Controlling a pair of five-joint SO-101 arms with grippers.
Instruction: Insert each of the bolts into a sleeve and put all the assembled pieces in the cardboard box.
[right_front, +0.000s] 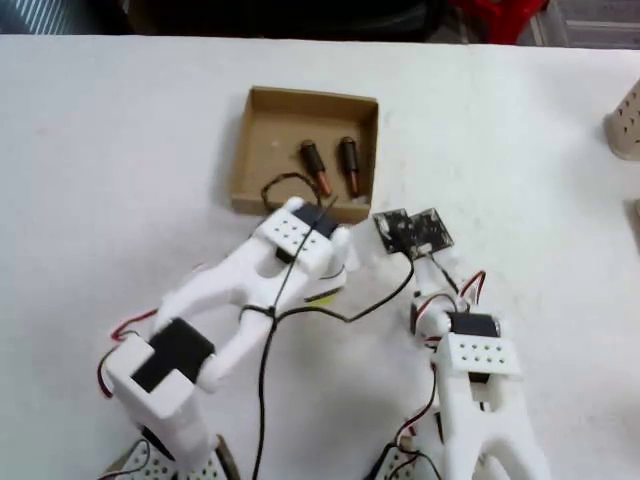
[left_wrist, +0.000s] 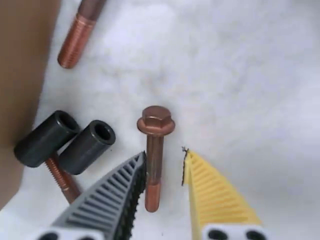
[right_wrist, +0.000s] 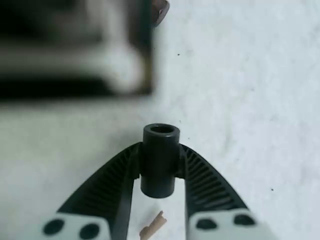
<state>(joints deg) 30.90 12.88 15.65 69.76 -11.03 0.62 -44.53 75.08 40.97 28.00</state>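
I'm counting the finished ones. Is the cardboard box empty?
Not empty. In the high view, two assembled pieces, each dark sleeve with copper bolt thread showing, lie side by side inside the cardboard box.

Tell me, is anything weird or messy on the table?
No, nothing odd. The bare circuit boards seen right beside the box are part of the robot's arms. Nothing looks spilled or broken.
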